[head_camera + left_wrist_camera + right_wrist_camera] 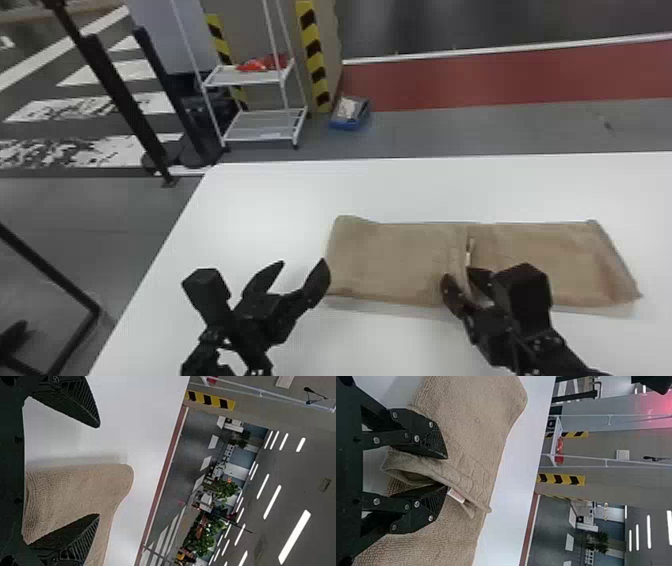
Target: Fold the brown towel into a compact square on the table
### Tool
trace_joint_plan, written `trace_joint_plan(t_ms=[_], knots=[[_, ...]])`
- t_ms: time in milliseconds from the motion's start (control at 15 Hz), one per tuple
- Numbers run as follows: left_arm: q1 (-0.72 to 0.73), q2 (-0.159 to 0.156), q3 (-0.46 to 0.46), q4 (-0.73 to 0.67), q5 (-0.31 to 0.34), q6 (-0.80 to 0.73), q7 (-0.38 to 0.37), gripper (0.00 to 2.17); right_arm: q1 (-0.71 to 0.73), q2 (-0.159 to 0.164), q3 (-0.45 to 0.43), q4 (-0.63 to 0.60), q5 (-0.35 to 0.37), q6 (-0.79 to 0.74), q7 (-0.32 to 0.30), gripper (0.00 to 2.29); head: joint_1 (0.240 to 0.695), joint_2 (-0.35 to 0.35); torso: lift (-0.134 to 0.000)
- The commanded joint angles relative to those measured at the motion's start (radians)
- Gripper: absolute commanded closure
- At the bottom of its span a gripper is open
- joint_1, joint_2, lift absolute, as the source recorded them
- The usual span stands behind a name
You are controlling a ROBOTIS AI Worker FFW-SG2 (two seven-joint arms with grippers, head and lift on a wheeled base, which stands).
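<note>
The brown, ribbed cloth towel lies flat on the smooth white table, its long axis running alongside the far edge. The black left gripper stands released by its left end; the right gripper's parted fingers straddle a raised mid-length fold.

White tabletop, grey floor past its far edge, then red floor band with white line; white two-tier rack holding red item, near yellow-black hazard strip, blue tray on floor to the right. Black posts at left, white floor markings behind. Left wrist view: green plants, bright linear ceiling lights, grey ceiling.
</note>
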Motion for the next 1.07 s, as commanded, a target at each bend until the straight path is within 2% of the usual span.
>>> trace_joint_plan(t_ms=[0, 67, 200, 267, 800, 1000], knots=[[0.000, -0.004, 0.000, 0.000, 0.000, 0.000, -0.001, 0.08, -0.007, 0.001, 0.000, -0.001, 0.008, 0.011, 0.000, 0.76, 0.695, 0.242, -0.118], [0.000, -0.004, 0.000, 0.000, 0.000, 0.000, -0.001, 0.08, -0.010, 0.001, 0.002, 0.002, 0.010, 0.017, 0.000, 0.76, 0.695, 0.242, -0.118], [0.000, -0.004, 0.002, 0.001, 0.000, 0.000, -0.001, 0.08, -0.011, 0.001, 0.003, 0.003, 0.010, 0.029, 0.002, 1.12, 0.695, 0.240, -0.118], [0.000, -0.004, 0.003, 0.003, 0.000, 0.000, -0.001, 0.08, -0.011, 0.001, 0.002, 0.003, 0.011, 0.032, 0.002, 1.17, 0.695, 0.241, -0.118], [0.003, -0.004, 0.008, 0.008, 0.003, -0.003, -0.003, 0.08, -0.004, -0.002, -0.009, -0.098, 0.005, 0.011, 0.026, 1.17, 0.695, 0.251, -0.118], [0.009, -0.004, 0.020, 0.006, 0.009, -0.027, -0.006, 0.08, 0.053, -0.003, -0.097, -0.211, -0.028, 0.011, 0.038, 1.17, 0.695, 0.245, -0.118]])
